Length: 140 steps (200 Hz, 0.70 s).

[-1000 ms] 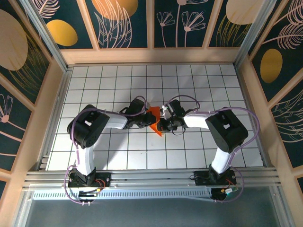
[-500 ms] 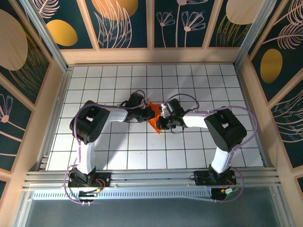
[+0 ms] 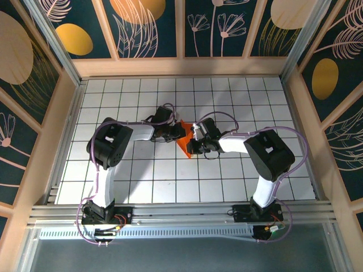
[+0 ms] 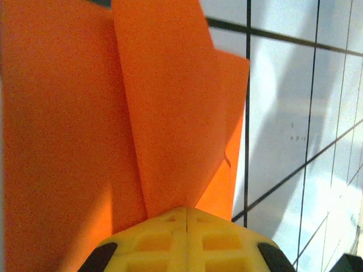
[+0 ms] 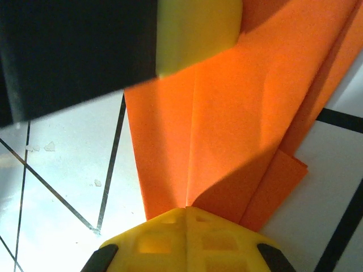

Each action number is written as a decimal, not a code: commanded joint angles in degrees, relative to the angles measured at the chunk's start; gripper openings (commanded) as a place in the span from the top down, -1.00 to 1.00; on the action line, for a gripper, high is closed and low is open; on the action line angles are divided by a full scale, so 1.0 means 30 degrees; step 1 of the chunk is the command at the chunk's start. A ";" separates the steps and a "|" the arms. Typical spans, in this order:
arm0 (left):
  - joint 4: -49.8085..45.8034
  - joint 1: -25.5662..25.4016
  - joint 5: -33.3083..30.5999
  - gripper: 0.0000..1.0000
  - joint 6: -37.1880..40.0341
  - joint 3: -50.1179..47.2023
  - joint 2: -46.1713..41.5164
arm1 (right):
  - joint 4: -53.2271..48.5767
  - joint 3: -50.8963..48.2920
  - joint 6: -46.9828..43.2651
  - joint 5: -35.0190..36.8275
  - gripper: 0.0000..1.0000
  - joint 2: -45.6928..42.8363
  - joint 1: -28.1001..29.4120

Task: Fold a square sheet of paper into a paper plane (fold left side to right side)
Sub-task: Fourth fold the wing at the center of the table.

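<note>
The square sheet of paper is bright orange and creased into a narrow, layered, pointed shape near the middle of the white grid table, its tip towards the arms. My left gripper is shut on its left side. In the left wrist view the yellow fingertips pinch the paper where its layers meet. My right gripper is shut on the right side. In the right wrist view its fingertips clamp a crease of the paper, and the left gripper's yellow finger shows at the top.
Wooden walls with dark floral panels enclose the table on three sides. Both arm bases sit on the metal rail at the near edge. Open white tiles lie all around the paper.
The left arm has swung its elbow up and inward, and the paper has shifted slightly away from the bases. Both grippers have stayed shut on the paper.
</note>
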 commanded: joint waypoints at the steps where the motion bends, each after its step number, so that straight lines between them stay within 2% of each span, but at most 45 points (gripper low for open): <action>1: -0.0087 0.1340 -0.3544 1.00 0.0957 0.0725 0.1049 | -0.5918 -0.1625 -0.0427 0.2556 1.00 0.2015 0.0129; 140: -0.1133 0.2638 -0.3572 0.99 0.1390 0.4121 0.3068 | -0.5940 -0.1645 -0.0574 0.2241 1.00 0.2227 0.0134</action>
